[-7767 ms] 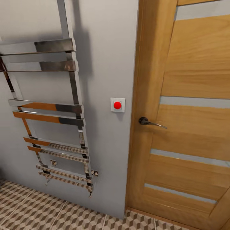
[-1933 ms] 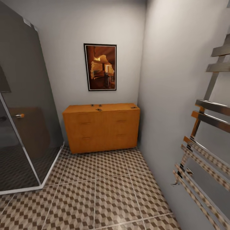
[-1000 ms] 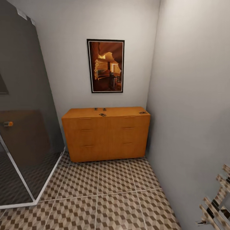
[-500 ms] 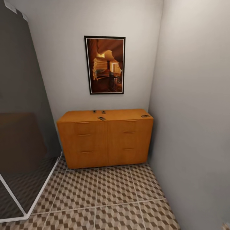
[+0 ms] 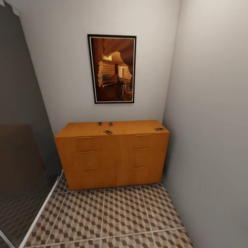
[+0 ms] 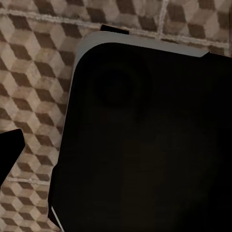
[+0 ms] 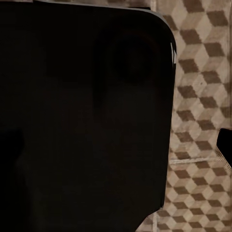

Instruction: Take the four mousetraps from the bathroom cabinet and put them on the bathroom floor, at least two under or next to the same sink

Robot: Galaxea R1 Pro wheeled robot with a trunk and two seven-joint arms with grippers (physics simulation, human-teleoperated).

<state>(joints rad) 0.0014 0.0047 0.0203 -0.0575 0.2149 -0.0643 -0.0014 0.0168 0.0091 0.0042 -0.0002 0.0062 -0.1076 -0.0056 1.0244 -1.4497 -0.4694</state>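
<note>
Head view: the cabinet point(image 5: 112, 155) stood against the far wall at 12 o'clock, its right end tight in the corner against the side wall and its left end beside the dark glass shower panel point(image 5: 20, 137). Four mousetraps point(image 5: 108, 132) lay on its flat top: two side by side near the back edge, one close to the front edge at centre, one at the right-hand front corner point(image 5: 159, 129). A framed picture point(image 5: 112, 68) hung above. The bathroom floor point(image 5: 113, 217) lay open between the cabinet front and the robot, bounded by the wall at 3 o'clock and the white shower sill point(image 5: 39, 213) at 9 o'clock.

Left wrist view: a dark robot body panel point(image 6: 145, 140) over patterned tiles; could not tell whether the fingers were apart.

Right wrist view: likewise a dark panel point(image 7: 82, 116) over tiles; finger state could not be told.
</note>
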